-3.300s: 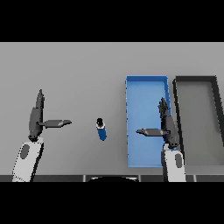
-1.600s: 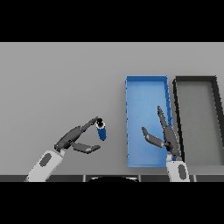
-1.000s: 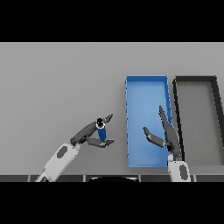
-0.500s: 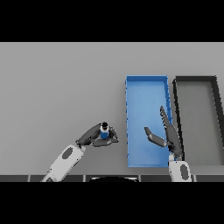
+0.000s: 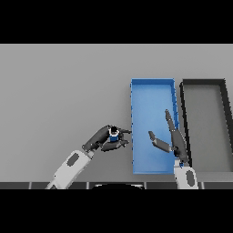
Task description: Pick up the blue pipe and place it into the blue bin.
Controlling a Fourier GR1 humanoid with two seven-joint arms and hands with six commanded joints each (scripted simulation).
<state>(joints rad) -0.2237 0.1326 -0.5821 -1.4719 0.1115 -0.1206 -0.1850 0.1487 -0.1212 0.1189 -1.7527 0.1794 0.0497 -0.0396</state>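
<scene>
The blue pipe (image 5: 113, 134) stands at about seven o'clock from the middle of the counter (image 5: 63, 86), just beside the left long wall of the blue bin (image 5: 152, 82) and still outside it; only its dark top and a little blue show, since the left hand (image 5: 105, 140) wraps it; the fingers (image 5: 119, 144) curl round it from above and the thumb side closes from below, so they are narrow and holding the pipe. Whether it has left the counter I cannot tell. By its look the pipe is short, stiff and light, probably smooth and a little slippery; a firm pinch across its middle, as here, should keep it from swivelling, and it seems in no danger of crushing. The left forearm comes in from seven o'clock and slants toward one o'clock, wrist low, palm turned toward the bin. The right hand (image 5: 173, 139) hovers idle over the bin's lower half, at five o'clock of the scene; its fingers are straight and spread wide, pointing to twelve o'clock, thumb out toward nine; it holds nothing. A dark bin (image 5: 203, 83) lies just beside the blue one at three o'clock.
</scene>
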